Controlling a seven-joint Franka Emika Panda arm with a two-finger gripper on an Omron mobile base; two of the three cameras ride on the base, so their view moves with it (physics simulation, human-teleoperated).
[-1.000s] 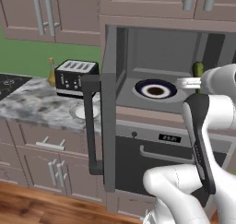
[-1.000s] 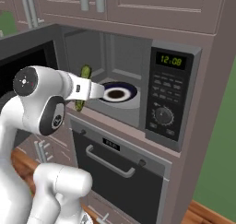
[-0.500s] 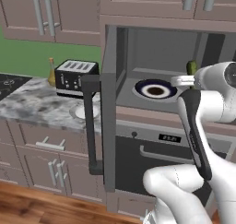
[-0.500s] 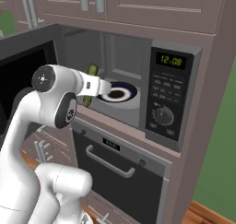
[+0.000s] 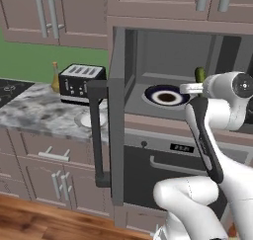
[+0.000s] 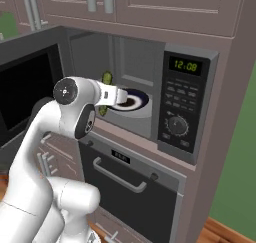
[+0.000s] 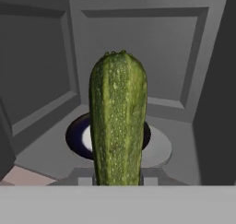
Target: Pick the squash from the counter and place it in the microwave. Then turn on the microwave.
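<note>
The squash point(image 7: 119, 121) is a dark green, zucchini-like vegetable, standing upright in my gripper point(image 7: 118, 178), which is shut around its middle. It hangs at the mouth of the open microwave point(image 6: 180, 107), just in front of and above the dark-rimmed plate point(image 7: 76, 134) on the cavity floor. From the base, the squash's tip point(image 5: 200, 75) pokes up behind my white hand, near the plate point(image 5: 167, 97). The squash point(image 6: 106, 78) is also at the left side of the opening. The marbled counter point(image 5: 34, 110) lies to the left.
The microwave door point(image 5: 118, 115) stands swung open to the left, its bar handle point(image 5: 96, 130) facing the room. A black toaster point(image 5: 81, 82), an amber bottle point(image 5: 55, 76) and a small white plate point(image 5: 91, 119) sit on the counter. An oven point(image 6: 125, 172) is below the microwave.
My hand has carried the squash forward, from beside the opening toward the microwave cavity and the plate. The grip has stayed shut on it.
</note>
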